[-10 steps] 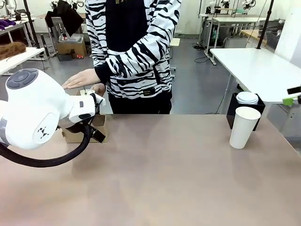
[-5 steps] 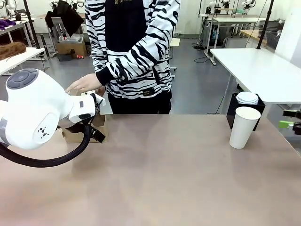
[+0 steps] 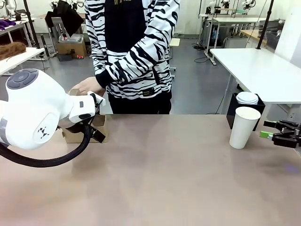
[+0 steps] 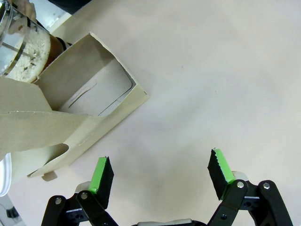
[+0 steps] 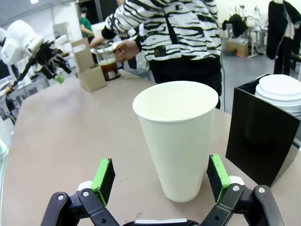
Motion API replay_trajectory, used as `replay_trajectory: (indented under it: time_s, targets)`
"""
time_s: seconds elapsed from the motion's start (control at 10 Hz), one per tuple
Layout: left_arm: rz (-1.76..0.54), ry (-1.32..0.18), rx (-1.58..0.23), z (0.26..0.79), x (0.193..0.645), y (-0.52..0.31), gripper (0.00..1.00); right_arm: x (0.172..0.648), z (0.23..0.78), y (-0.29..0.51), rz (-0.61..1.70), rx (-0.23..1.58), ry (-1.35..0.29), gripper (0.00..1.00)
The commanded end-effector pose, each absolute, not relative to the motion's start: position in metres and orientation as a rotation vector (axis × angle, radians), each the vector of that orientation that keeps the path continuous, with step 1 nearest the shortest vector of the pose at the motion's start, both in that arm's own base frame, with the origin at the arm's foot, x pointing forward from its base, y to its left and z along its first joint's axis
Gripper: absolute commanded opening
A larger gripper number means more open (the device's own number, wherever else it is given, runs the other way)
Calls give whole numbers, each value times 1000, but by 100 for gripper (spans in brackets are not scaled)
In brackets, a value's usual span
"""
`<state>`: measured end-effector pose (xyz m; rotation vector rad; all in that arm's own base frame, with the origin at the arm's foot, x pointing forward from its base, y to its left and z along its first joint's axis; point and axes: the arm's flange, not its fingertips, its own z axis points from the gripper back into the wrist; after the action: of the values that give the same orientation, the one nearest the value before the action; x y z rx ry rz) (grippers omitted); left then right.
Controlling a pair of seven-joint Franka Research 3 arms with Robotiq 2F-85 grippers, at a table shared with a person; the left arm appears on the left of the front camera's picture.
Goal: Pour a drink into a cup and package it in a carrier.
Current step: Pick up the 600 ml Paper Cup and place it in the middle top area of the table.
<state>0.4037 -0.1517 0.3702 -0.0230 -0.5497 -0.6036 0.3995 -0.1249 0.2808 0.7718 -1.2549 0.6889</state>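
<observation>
Front view. Item: white paper cup (image 3: pixel 244 127), upright and empty-looking, at the right side of the table (image 3: pixel 164 179), just in front of a black box (image 3: pixel 232 113) of stacked lids (image 3: pixel 247 98). Right gripper (image 3: pixel 264 130) level with the cup and just beside it, fingers spread, holding nothing; placed, I judge, to close on the cup and steady it for pouring. Item: brown cardboard carrier (image 3: pixel 75 136) at the far left, partly behind the left arm (image 3: pixel 33 110). A person's hand (image 3: pixel 87 86) reaches in above it.

Left wrist view. Left gripper (image 4: pixel 160 162) hangs over bare table, fingers wide apart and empty, the carrier's open pocket just beyond one fingertip. A clear jug (image 4: pixel 21 52) stands at the carrier's far side.

Right wrist view. The cup stands just ahead of the open green pads, neither visibly touching it. Far across the table the person grips the jug; the dark drink (image 5: pixel 109 69) sits inside it, beside the carrier, not yet poured.
</observation>
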Motion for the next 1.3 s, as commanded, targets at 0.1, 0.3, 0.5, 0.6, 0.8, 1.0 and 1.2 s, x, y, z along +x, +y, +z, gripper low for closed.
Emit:
replay_trajectory:
  time_s: [0.1, 0.3, 0.5, 0.6, 0.8, 1.0, 1.2]
  targets:
    - [-604, -550, -25, 370, 403, -152, 100, 394, 287, -130, 677, 768, -1269, 100]
    - [-604, -550, -25, 370, 403, -152, 100, 407, 276, -124, 696, 779, -1281, 100]
    - [-604, -550, -25, 370, 403, -152, 100, 414, 267, -120, 724, 762, -1314, 100]
    - [-604, -550, -25, 370, 403, -152, 100, 420, 262, -119, 731, 753, -1326, 100]
    - [-604, -550, -25, 370, 403, -152, 100, 430, 252, -114, 746, 743, -1357, 100]
    - [-604, -550, -25, 370, 403, -152, 100, 440, 246, -109, 730, 751, -1374, 100]
    - [-604, -550, -25, 370, 403, -152, 100, 448, 239, -103, 727, 770, -1370, 100]
